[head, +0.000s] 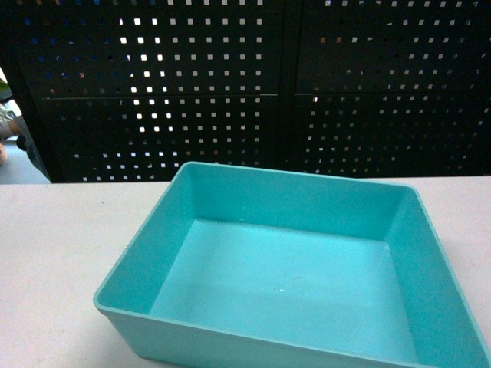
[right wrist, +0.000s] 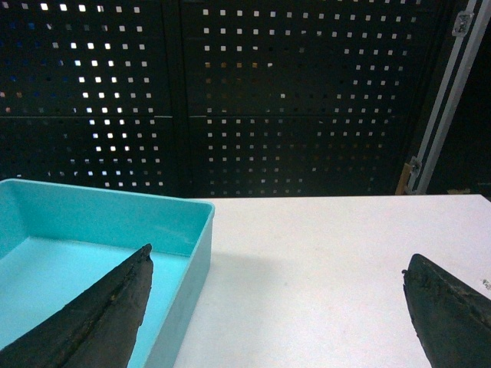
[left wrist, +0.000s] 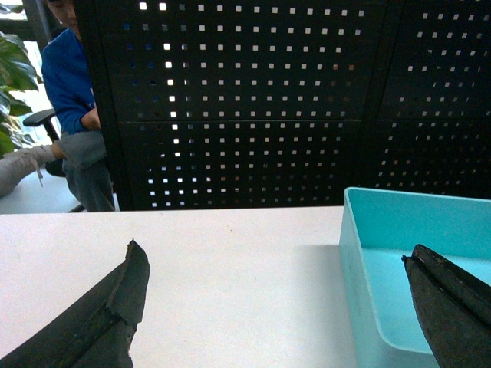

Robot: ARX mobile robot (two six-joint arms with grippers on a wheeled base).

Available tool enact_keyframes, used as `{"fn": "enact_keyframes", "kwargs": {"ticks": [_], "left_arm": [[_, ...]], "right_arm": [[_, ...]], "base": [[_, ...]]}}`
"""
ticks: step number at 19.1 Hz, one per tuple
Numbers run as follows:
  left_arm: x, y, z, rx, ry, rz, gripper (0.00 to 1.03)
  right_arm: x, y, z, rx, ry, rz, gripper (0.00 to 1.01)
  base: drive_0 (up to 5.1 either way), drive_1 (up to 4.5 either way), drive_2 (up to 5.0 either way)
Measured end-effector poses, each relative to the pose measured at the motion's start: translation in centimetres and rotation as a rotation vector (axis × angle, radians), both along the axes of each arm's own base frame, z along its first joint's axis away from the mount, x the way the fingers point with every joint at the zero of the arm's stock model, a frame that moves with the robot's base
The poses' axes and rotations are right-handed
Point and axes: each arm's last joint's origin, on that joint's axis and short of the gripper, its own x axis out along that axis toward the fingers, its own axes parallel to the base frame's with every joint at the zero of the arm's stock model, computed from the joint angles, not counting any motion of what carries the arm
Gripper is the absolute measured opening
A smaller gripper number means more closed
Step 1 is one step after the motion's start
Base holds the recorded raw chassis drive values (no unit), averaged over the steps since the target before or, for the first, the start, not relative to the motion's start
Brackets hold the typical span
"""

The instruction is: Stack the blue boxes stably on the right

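Observation:
One light turquoise blue box (head: pixel 291 268) lies on the white table, filling the lower middle and right of the head view, empty inside. No gripper shows in the head view. In the left wrist view the box (left wrist: pixel 418 245) is at the right; my left gripper (left wrist: pixel 276 257) stands open, its left finger over bare table and its right finger in front of the box's inside, straddling its left wall. In the right wrist view the box (right wrist: pixel 100 230) is at the left; my right gripper (right wrist: pixel 276 264) is open, straddling its right wall, with nothing held.
A black perforated panel (head: pixel 245 84) stands along the table's far edge. A person in blue (left wrist: pixel 73 100) sits behind it at the far left, next to a green plant (left wrist: pixel 15 69). An aluminium frame post (right wrist: pixel 449 92) rises at the far right. White table (head: pixel 61 245) lies left of the box.

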Motion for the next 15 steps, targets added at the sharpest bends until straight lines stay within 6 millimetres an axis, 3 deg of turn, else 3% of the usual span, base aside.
{"fn": "enact_keyframes", "kwargs": {"ticks": [11,12,14,15], "left_arm": [[0.0,0.0,0.0,0.000,0.000,0.000,0.98],[0.3,-0.7,-0.1,-0.038,0.077,-0.083,0.98],[1.9,-2.1,2.8,-0.105,0.110,-0.273,0.98],[2.8,-2.1,4.0,-0.123,0.124,-0.287,0.98]], "right_arm": [[0.0,0.0,0.0,0.000,0.000,0.000,0.98],[0.5,-0.4,-0.2,0.061,0.079,0.045,0.98],[3.3,-0.9,1.1,0.201,0.220,0.080,0.98],[4.5,-0.5,1.7,0.238,0.291,0.137,0.98]], "base": [[0.0,0.00,0.0],[0.0,0.00,0.0],[0.0,0.00,0.0],[0.0,0.00,0.0]]}}
